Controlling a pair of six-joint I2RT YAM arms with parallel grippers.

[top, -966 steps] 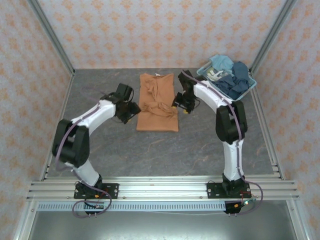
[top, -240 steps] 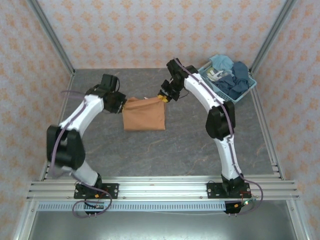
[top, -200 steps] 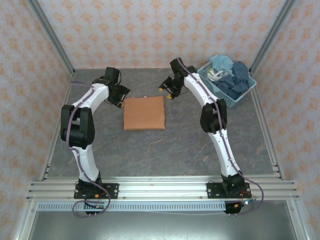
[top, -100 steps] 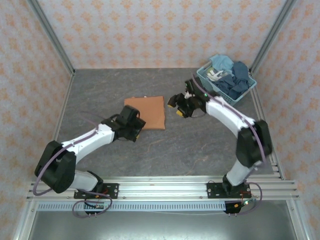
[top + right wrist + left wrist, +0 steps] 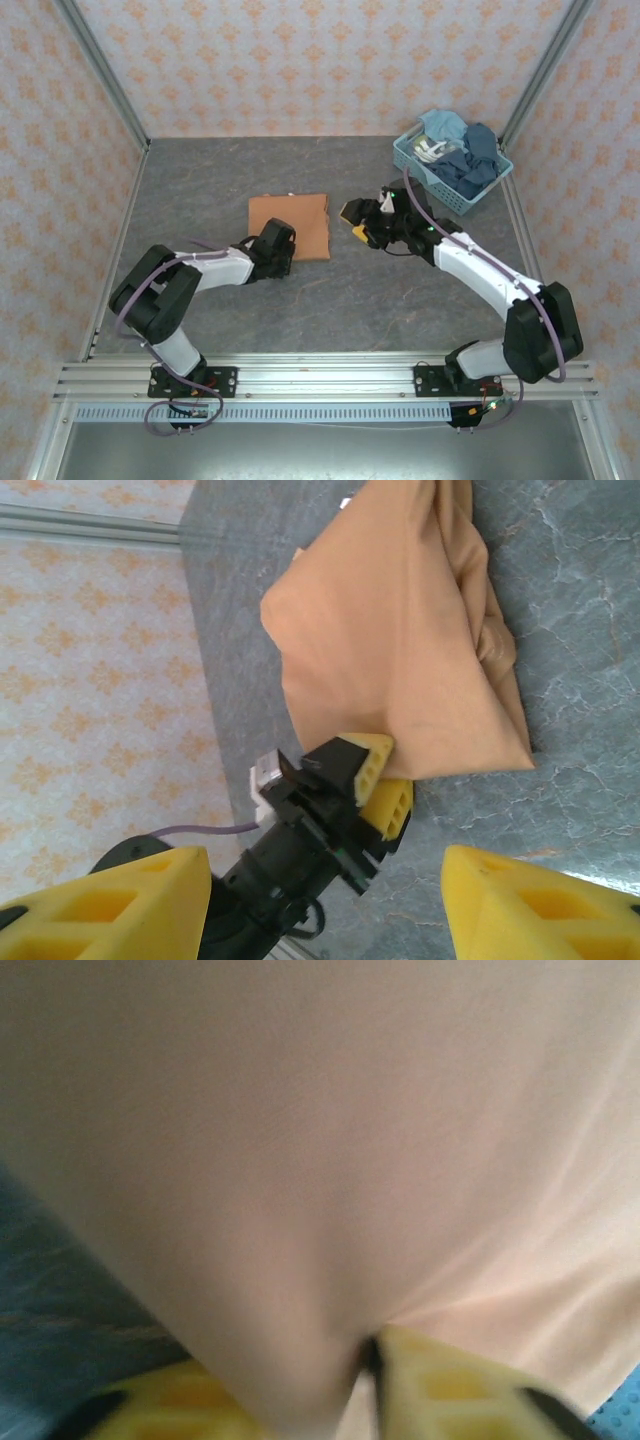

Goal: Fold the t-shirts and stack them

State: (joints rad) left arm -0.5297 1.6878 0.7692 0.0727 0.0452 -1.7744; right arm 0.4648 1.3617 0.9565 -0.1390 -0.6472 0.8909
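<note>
Left gripper (image 5: 283, 243) of mine is closing on the middle of the near edge of the orange-tan t-shirt (image 5: 292, 222). My right wrist view shows the left gripper's yellow fingers (image 5: 372, 763) closing on that edge from either side, and my left wrist view is pressed so close that pale cloth spreads right across it. I judge the grip sits partway along the near edge because that gives me a handle to drag or lift the packet without undoing the folds. My right gripper (image 5: 356, 220) hangs released, jaws wide apart, just beside the shirt's right edge and not touching it, presumably waiting to take its own hold. The shirt lies as a flat, compact square a little left of centre in the top view on the grey table (image 5: 340, 300), well apart from the pale blue basket (image 5: 410, 165) at the upper right, where a heap of blue cloth (image 5: 468, 160) waits, likely the next shirts. Half a second ago my left gripper stood open and further to the left, short of that spot; it has since slid in and started closing, while the right one has barely shifted. Nearly five seconds back the shirt was a longer, rumpled strip.
</note>
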